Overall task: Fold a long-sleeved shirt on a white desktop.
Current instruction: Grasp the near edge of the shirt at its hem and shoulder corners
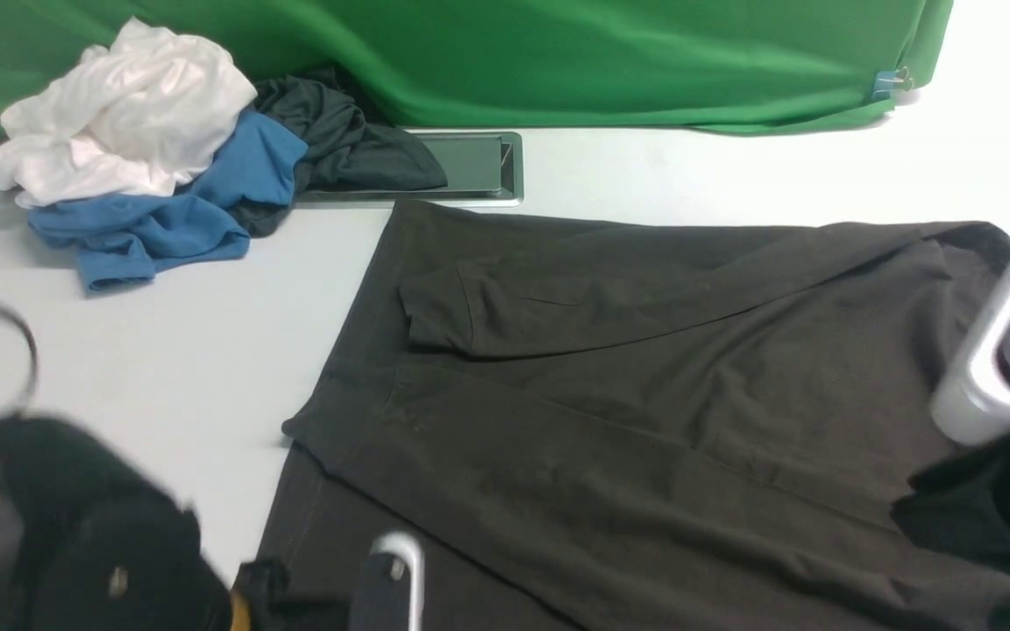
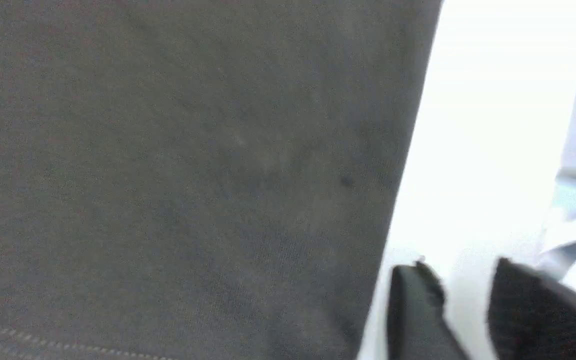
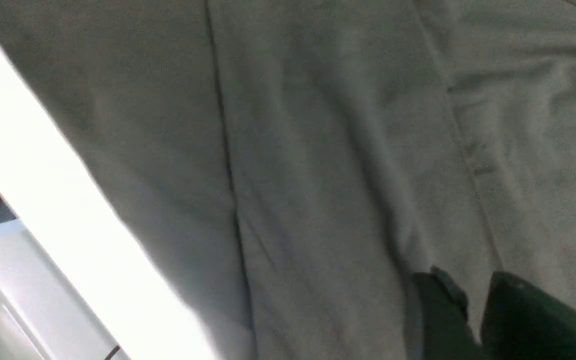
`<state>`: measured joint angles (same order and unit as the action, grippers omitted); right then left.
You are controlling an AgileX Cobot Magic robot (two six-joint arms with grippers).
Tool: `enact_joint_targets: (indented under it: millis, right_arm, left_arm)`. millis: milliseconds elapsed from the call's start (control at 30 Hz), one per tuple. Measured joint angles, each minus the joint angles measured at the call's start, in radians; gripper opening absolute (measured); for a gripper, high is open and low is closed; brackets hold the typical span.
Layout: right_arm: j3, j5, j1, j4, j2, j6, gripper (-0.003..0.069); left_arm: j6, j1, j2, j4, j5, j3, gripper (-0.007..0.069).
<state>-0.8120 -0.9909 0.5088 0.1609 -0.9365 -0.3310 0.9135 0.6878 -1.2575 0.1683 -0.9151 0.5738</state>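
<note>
The long-sleeved shirt [image 1: 628,368] lies spread on the white desktop [image 1: 163,350], dark brown, with both sleeves folded across its body. My left arm [image 1: 58,526] is a blur at the near left, beside the shirt's hem. In the left wrist view the left gripper [image 2: 460,270] is open over bare desktop [image 2: 493,125], just off the shirt's edge [image 2: 168,175], with nothing between its fingers. My right arm [image 1: 1005,350] enters at the right edge. The right gripper [image 3: 470,280] hovers over the shirt [image 3: 318,150], its jaws a narrow gap apart, and no cloth shows pinched between them.
At the back left lies a pile of clothes: a white garment [image 1: 119,114], a blue one [image 1: 189,202] and a charcoal one [image 1: 338,140]. The charcoal one overlaps the silver cable hatch [image 1: 470,166]. A green cloth backdrop [image 1: 558,53] hangs behind. The desk's edge [image 3: 43,165] runs close to the shirt.
</note>
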Motion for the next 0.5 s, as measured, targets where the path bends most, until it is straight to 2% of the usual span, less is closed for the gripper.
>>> enact_joint_targets:
  millis: [33, 133, 233, 367, 433, 500]
  right_arm:
    - [0.008, -0.001, 0.002, -0.001, 0.018, 0.005, 0.0184]
    - [0.013, -0.005, 0.002, -0.004, 0.036, 0.015, 0.0188]
    - [0.015, -0.004, 0.002, -0.003, 0.048, 0.023, 0.0188]
    - [0.015, 0.003, 0.002, -0.003, 0.054, 0.029, 0.0188]
    - [0.015, 0.011, 0.002, -0.003, 0.055, 0.029, 0.0190]
    - [0.015, 0.019, 0.002, -0.003, 0.055, 0.029, 0.0192]
  left_arm:
    - [0.017, 0.000, -0.001, -0.024, 0.074, -0.053, 0.0354]
    - [0.032, 0.000, -0.015, -0.062, 0.187, -0.132, 0.0453]
    - [0.031, 0.000, -0.036, -0.106, 0.250, -0.173, 0.0498]
    - [-0.016, 0.002, -0.050, -0.144, 0.249, -0.171, 0.0485]
    - [-0.089, 0.007, -0.063, -0.176, 0.240, -0.164, 0.0424]
    - [-0.110, 0.008, -0.068, -0.193, 0.239, -0.160, 0.0364]
